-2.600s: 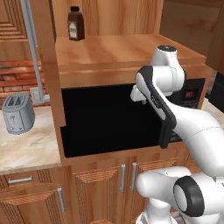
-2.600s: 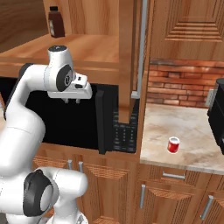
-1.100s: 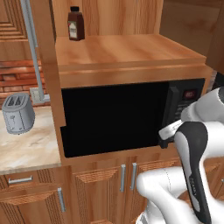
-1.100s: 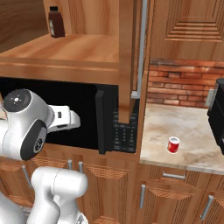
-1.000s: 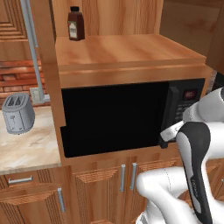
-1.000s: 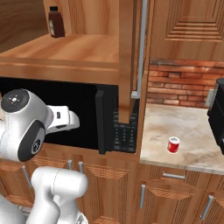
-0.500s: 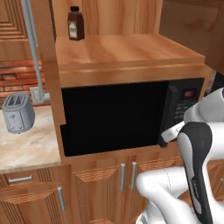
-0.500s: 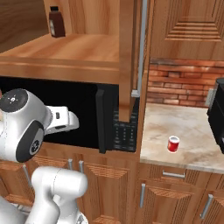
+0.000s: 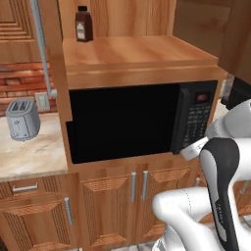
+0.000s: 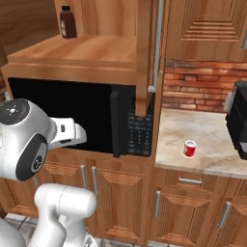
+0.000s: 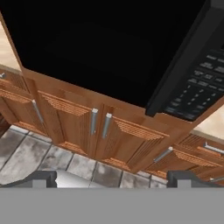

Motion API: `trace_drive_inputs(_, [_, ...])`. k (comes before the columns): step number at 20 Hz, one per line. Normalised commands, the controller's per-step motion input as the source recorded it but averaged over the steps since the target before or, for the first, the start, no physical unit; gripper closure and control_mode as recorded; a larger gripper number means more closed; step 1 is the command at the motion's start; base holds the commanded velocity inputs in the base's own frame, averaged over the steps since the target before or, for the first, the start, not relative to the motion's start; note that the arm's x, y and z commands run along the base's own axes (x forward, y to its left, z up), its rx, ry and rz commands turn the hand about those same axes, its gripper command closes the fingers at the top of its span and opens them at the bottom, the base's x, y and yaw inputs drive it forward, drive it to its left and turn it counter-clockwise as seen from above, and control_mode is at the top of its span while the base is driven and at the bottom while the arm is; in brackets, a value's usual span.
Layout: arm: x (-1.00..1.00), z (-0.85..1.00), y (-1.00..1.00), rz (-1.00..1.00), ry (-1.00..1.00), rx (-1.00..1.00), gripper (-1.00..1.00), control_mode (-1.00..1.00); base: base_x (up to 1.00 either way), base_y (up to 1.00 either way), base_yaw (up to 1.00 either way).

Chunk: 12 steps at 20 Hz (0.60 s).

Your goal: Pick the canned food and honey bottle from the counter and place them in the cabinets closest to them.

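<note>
Gripper [image 11: 112,177] hangs spread and empty before the microwave [image 9: 142,117]. Can [image 10: 190,148] stands upright on the counter [image 10: 212,144], well right; likely light, rigid, slick, best pinched across its sides.

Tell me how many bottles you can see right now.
1: a dark-brown bottle with a black cap stands at the back of the wooden shelf above the microwave. More may be hidden behind closed cabinet doors.

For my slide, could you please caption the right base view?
Red can on the counter beside the microwave.
</note>
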Motion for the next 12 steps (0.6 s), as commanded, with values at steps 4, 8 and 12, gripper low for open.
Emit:
trace_drive_inputs(4, [0.0, 0.0, 0.0, 0.0, 0.0, 0.0, -1.0, 1.0, -0.27, -0.21, 0.0])
trace_drive_inputs(8, [0.0, 0.0, 0.0, 0.0, 0.0, 0.0, -1.0, 1.0, -0.14, -0.34, -0.01])
trace_drive_inputs(12, [0.0, 0.0, 0.0, 0.0, 0.0, 0.0, -1.0, 1.0, -0.19, -0.47, -0.03])
